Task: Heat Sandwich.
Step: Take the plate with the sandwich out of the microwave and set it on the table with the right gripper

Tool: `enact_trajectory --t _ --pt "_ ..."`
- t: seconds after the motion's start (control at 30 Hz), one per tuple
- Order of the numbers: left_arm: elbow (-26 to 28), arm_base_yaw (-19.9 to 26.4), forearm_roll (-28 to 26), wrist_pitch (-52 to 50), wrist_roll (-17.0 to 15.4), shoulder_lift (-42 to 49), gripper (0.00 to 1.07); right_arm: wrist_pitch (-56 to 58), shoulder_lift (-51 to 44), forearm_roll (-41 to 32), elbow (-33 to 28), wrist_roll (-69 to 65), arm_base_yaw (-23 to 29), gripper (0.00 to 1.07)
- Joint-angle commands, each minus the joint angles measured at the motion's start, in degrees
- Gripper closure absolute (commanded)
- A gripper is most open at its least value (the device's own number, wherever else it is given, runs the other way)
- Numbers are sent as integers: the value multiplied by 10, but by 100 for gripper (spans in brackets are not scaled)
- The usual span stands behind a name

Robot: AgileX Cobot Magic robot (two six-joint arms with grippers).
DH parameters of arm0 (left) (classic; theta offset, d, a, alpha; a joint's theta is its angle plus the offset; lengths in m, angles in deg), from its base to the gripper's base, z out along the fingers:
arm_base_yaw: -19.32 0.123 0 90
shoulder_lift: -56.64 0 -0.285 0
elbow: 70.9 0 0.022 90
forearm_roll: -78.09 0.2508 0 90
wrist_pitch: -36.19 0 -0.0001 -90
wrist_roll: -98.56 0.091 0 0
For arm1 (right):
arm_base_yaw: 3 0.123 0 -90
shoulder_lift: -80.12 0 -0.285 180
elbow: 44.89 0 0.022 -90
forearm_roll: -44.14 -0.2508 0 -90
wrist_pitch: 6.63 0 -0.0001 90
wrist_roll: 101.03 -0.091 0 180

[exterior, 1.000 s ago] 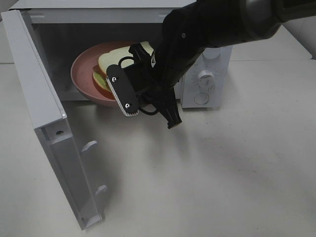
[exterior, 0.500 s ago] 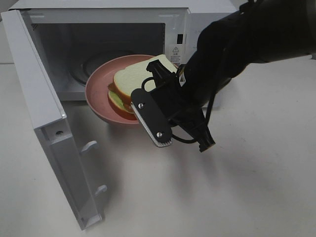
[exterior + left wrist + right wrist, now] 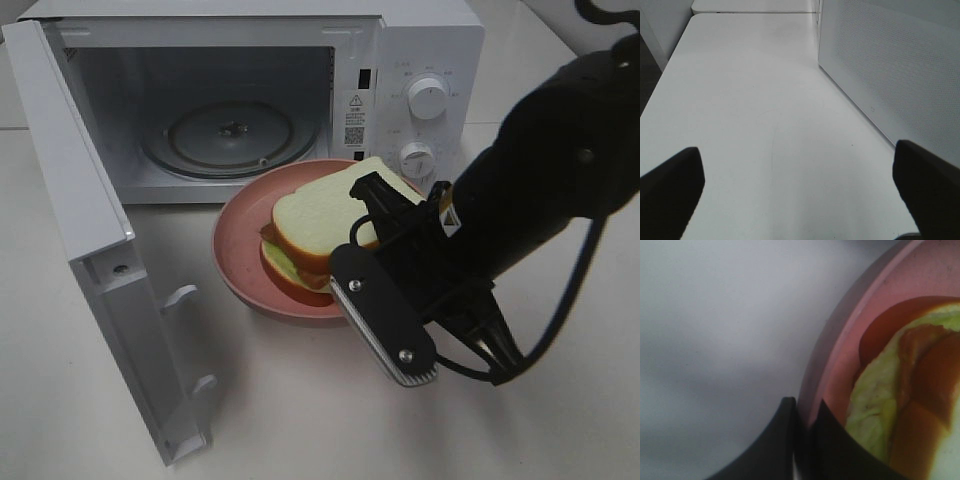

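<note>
Before open microwave [image 3: 240, 100]: right gripper [image 3: 802, 432] pinching plate [image 3: 240, 285] rim, sandwich [image 3: 330, 225] aboard; removal step; next, set down, release. Left gripper [image 3: 800, 192] spread, idle.

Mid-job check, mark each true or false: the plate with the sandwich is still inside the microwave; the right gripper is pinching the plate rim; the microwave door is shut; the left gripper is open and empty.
1. The round pink plate sits inside the white microwave oven: false, it is out in front of the opening.
2. The right gripper is clamped on the plate's rim: true.
3. The microwave door is shut: false, it stands wide open.
4. The left gripper is open, holding nothing: true.
5. The white-bread sandwich rests on the plate: true.
</note>
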Motion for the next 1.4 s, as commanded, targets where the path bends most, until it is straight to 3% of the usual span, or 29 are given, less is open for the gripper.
enact_trajectory --t 0.03,0.23,0.53,0.87,1.0,1.4 --pt "-1 1 1 0 0 5 9 -10 -41 6 -28 -9 2 107" --pt "-1 1 1 0 0 5 9 -9 -92 13 -68 -42 2 107" --pt "-1 1 1 0 0 5 9 13 -175 87 -120 -187 2 107" --pt "-1 1 1 0 0 5 9 91 -199 180 -128 -348 2 107" --pt "-1 1 1 0 0 5 9 125 -199 227 -128 -474 2 107" --pt "-1 1 1 0 0 5 9 179 -199 246 -128 -710 2 106"
